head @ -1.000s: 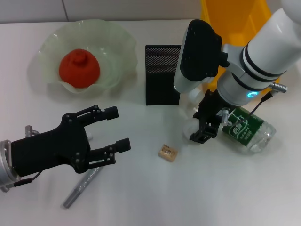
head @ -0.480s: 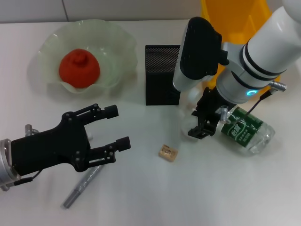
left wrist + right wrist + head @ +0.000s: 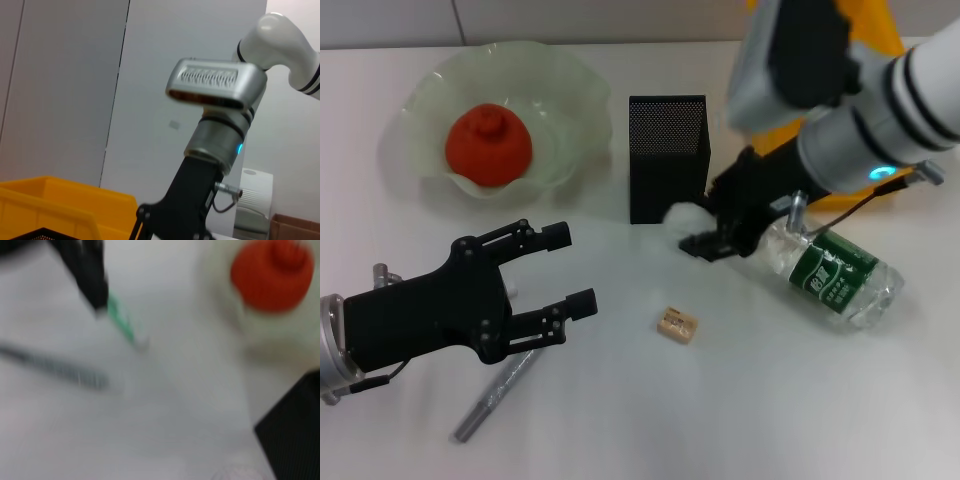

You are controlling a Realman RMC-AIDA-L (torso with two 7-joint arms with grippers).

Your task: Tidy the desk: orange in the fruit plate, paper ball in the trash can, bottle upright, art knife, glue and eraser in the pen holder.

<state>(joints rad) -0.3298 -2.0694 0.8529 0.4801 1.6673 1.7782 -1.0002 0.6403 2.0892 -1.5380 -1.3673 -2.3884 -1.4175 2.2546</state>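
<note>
Right hand swung toward pen holder, clenched on paper ball; left hand open.

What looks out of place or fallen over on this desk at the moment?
The bottle lies on its side by the right gripper, not upright. The eraser and a grey pen-like tool lie loose on the table, outside the pen holder. The orange already sits in the fruit plate.
</note>
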